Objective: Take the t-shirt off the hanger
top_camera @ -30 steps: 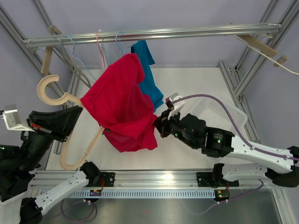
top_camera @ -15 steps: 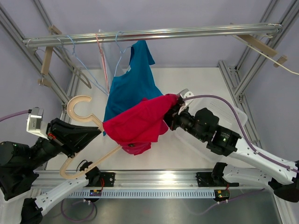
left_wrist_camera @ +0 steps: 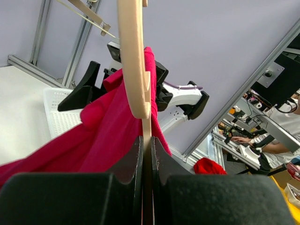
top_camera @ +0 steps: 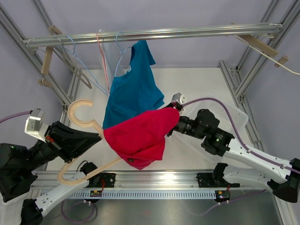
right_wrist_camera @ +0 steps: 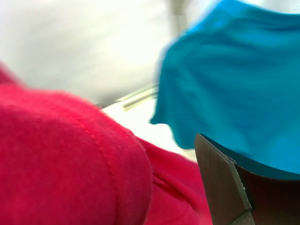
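Left end effector (top_camera: 96, 136): pressed together on the thin bar of the wooden hanger (top_camera: 89, 170). The left wrist view shows it best: both pads (left_wrist_camera: 133, 159) shut on the bar, with the hanger's thick curved body rising straight above them.

Red t-shirt (top_camera: 140, 136): up off the desk (top_camera: 197, 84), draped over the hanger just beyond the left end effector's tips and bunched between the two arms. One hanger arm sticks out bare, below and to the near side of the cloth. The other arm is buried under red fabric and I can't follow its line. From the left wrist camera, the cloth lies along one side of the hanger and partly over it. How much of the shirt is on the wood I can't make out.

Right end effector (top_camera: 172, 127): right at the far corner of the red shirt, tips covered by cloth from above. Its wrist view is blurred. It shows one dark finger (right_wrist_camera: 220, 183) at lower right, with red fabric (right_wrist_camera: 61, 159) filling the left side. The second finger is hidden under the red cloth. The end effector is spread, not pinching.

Blue t-shirt (top_camera: 133, 89): beyond the right end effector, hanging from the overhead rail (top_camera: 154, 33). Its lower hem is hidden behind the red one.

White basket (top_camera: 236, 119): under the right arm, mostly covered by it.
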